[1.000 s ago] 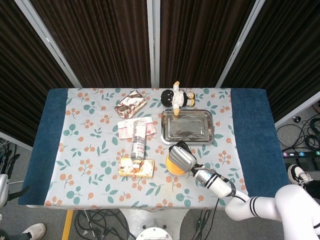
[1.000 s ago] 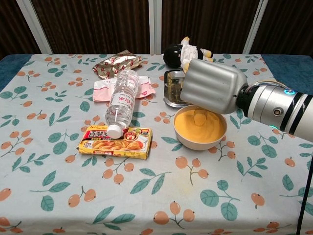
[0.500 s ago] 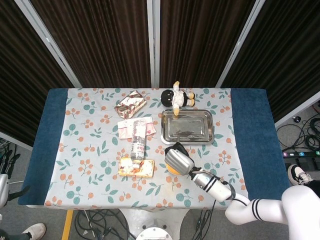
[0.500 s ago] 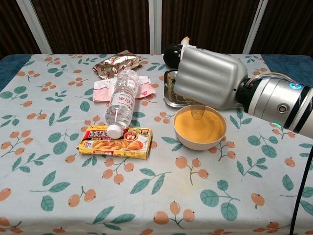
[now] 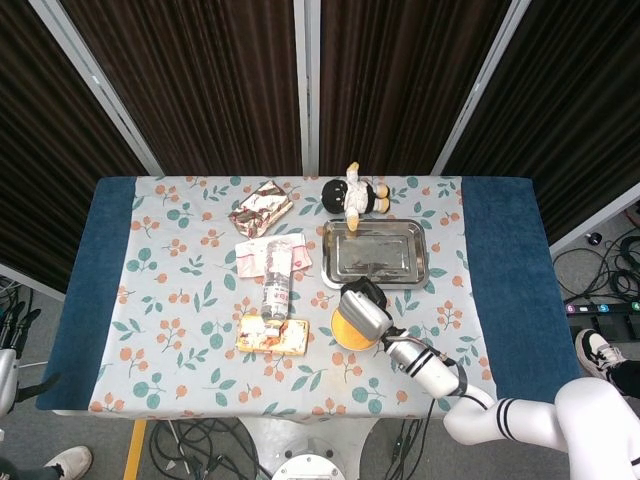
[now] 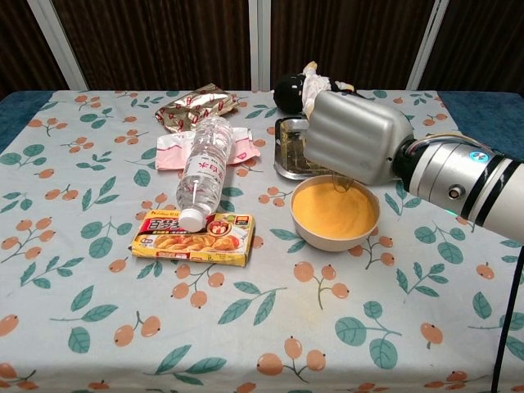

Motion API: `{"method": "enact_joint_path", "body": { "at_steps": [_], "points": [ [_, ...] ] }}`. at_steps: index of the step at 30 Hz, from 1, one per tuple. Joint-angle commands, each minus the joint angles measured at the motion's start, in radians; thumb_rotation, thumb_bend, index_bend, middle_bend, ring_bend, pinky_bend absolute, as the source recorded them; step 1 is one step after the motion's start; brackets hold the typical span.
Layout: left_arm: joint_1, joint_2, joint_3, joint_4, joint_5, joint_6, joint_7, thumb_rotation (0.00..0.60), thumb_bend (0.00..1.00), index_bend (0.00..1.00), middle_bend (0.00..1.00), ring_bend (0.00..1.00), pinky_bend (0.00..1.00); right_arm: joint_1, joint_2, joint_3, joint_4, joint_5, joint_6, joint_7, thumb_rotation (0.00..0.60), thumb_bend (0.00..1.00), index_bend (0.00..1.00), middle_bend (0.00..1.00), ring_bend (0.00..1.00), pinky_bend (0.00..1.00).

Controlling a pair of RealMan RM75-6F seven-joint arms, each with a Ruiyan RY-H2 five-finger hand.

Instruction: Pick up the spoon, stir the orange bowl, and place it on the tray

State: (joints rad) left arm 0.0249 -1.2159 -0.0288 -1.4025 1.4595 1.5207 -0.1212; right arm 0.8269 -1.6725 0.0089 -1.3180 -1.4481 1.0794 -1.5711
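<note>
One hand (image 6: 354,135) over orange bowl (image 6: 335,218) far rim | grip unclear | tray (image 5: 375,251) beyond

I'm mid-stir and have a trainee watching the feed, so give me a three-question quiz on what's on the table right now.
1. True or false: the metal tray lies between the orange bowl and the plush doll.
2. Multiple choice: what does the cap end of the water bottle rest on? A) the curry box B) the tray C) the bowl
3. Short answer: which hand is above the far rim of the bowl, and can you see what it holds?

Key: 1 true. 2 A. 3 The right hand; something pale hangs below it over the bowl, probably the spoon, but the grip is hidden.
</note>
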Motion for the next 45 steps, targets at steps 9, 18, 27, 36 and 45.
{"method": "enact_joint_path", "body": {
  "at_steps": [9, 18, 27, 36, 45],
  "points": [
    [0.002, 0.001, 0.001, -0.002, 0.005, 0.007, 0.001, 0.6, 0.09, 0.16, 0.08, 0.09, 0.12, -0.002, 0.036, 0.01, -0.11, -0.034, 0.001, 0.034, 0.6, 0.37, 0.81, 1.0, 1.0, 1.0],
    [0.007, -0.004, 0.002, 0.008, -0.001, 0.006, -0.007, 0.6, 0.09, 0.16, 0.08, 0.09, 0.12, -0.006, -0.021, -0.01, -0.04, -0.031, -0.047, 0.026, 0.6, 0.37, 0.81, 1.0, 1.0, 1.0],
    [0.004, -0.001, -0.001, 0.004, 0.005, 0.01, -0.004, 0.6, 0.09, 0.16, 0.08, 0.09, 0.12, -0.017, 0.019, 0.045, -0.058, -0.041, 0.011, 0.079, 0.6, 0.38, 0.81, 1.0, 1.0, 1.0],
    [0.002, 0.007, -0.001, -0.018, 0.008, 0.012, 0.023, 0.6, 0.09, 0.16, 0.08, 0.09, 0.12, -0.039, 0.042, 0.113, -0.099, 0.058, 0.005, 0.24, 0.6, 0.38, 0.81, 1.0, 1.0, 1.0],
    [0.001, 0.019, -0.002, -0.047, 0.002, 0.008, 0.052, 0.6, 0.09, 0.16, 0.08, 0.09, 0.12, -0.001, -0.044, 0.242, 0.021, 0.322, -0.091, 0.375, 0.6, 0.37, 0.78, 1.0, 1.0, 1.0]
  ]
}}
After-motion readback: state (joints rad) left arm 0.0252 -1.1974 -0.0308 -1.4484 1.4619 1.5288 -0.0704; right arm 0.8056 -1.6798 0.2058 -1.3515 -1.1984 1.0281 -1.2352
